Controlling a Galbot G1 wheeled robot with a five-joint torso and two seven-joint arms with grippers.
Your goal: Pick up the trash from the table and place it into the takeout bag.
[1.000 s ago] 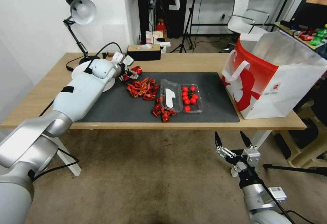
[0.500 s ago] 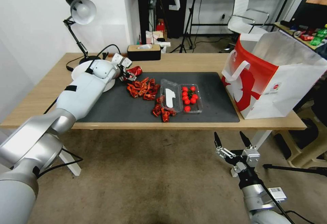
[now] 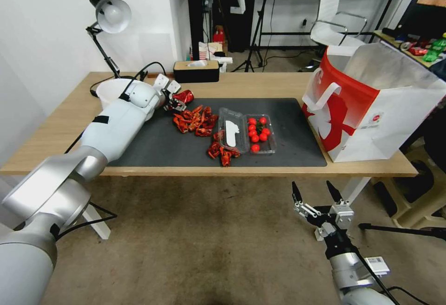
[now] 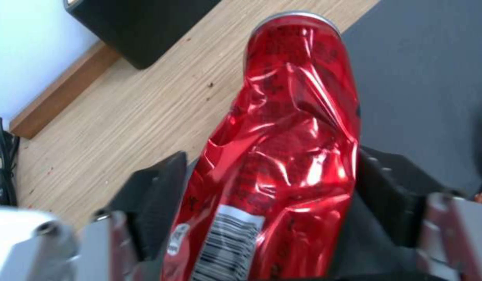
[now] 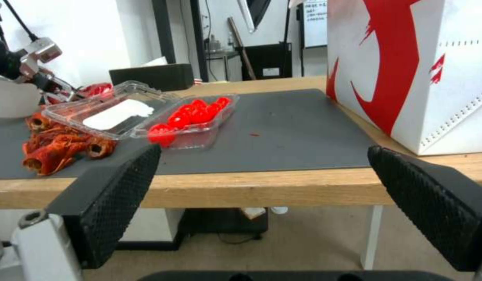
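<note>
Two black fingers (image 4: 163, 187) of the left gripper (image 3: 175, 101) are closing on the dented red soda can (image 4: 282, 156) across its crumpled waist, at the far left corner of the dark grey mat (image 3: 288, 128). Between it and the takeout bag (image 3: 371, 105) at the table's (image 3: 269, 84) right end lie red crayfish shells (image 3: 195, 120) and a clear tray of cherry tomatoes (image 3: 257, 132). The right gripper (image 3: 316, 194) hangs wide open and empty below the table edge.

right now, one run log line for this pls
left gripper: closing on crushed red can, far-left mat | right gripper: open, below table edge | takeout bag: upright
</note>
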